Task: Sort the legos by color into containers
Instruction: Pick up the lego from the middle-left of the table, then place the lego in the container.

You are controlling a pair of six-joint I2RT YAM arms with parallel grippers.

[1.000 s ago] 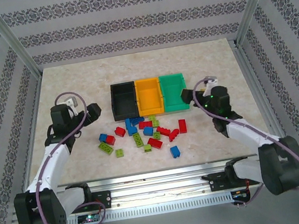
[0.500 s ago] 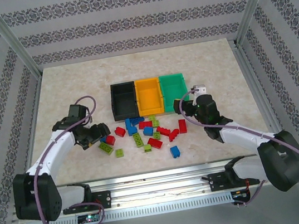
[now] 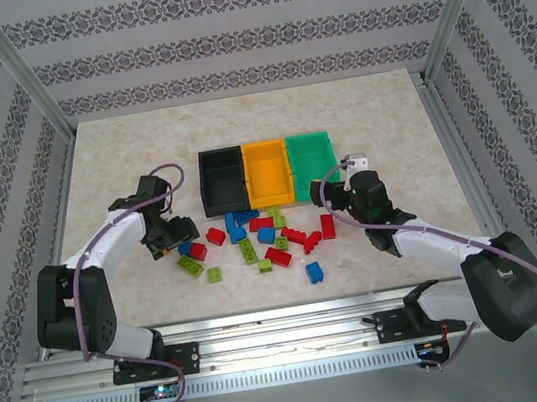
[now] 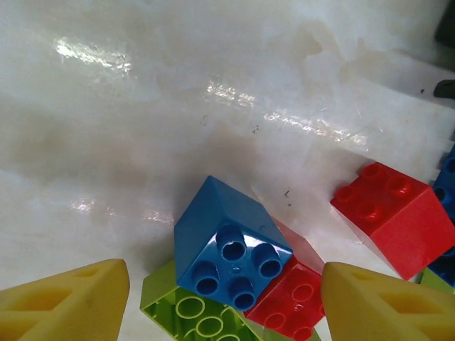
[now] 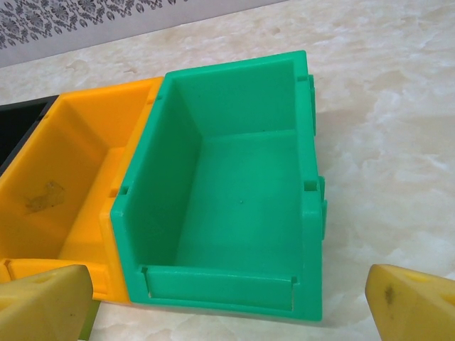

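Note:
Red, blue and lime legos (image 3: 259,238) lie scattered in front of three containers in a row: black (image 3: 206,185), orange-yellow (image 3: 250,175) and green (image 3: 329,161). My left gripper (image 3: 172,238) is down at the left end of the pile. In the left wrist view it (image 4: 224,268) is open, its yellow fingers straddling a blue brick (image 4: 231,252) with a gap on each side. That brick leans on a red brick (image 4: 295,298) and a lime brick (image 4: 188,316). My right gripper (image 3: 327,192) is open and holds nothing, in front of the green bin (image 5: 220,288).
Another red brick (image 4: 394,213) lies just right of the left fingers. The orange bin (image 5: 78,177) and green bin look bare inside; a corner of the black bin (image 5: 18,128) shows. Bare marble table (image 3: 120,152) spreads left, right and behind the bins, fenced by metal posts (image 3: 22,71).
My left arm swung in to the pile's left end and lowered over the blue brick, its jaws narrowing. My right gripper moved left and nearer, to the green bin's front, staying open.

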